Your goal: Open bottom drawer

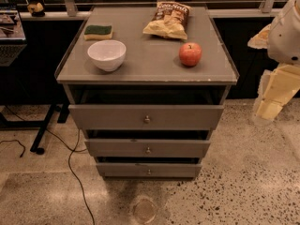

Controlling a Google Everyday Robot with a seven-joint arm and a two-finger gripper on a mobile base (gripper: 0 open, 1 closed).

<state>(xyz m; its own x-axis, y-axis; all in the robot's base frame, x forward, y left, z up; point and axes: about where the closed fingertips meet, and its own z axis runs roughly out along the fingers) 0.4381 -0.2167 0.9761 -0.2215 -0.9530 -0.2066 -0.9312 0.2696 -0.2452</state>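
Observation:
The grey cabinet (75, 74) has three drawers stacked one above the other. The bottom drawer (122, 169) is the narrowest and lowest front, with a small round metal knob (149, 172) at its centre. A dark gap shows above its front. The mid-sized drawer (117, 148) and the widest top drawer (108, 117) sit above it, each with a dark gap over its front. My gripper (272, 102) hangs at the right edge of the view, beside the cabinet and well apart from it, higher than the cabinet top.
On the cabinet top lie a white bowl (107, 55), a green-and-yellow sponge (98, 31), a chip bag (168, 20) and a red apple (190, 54). Black cables (75, 172) and a desk leg (44, 130) are on the floor at left. A round floor mark (144, 210) lies before the cabinet.

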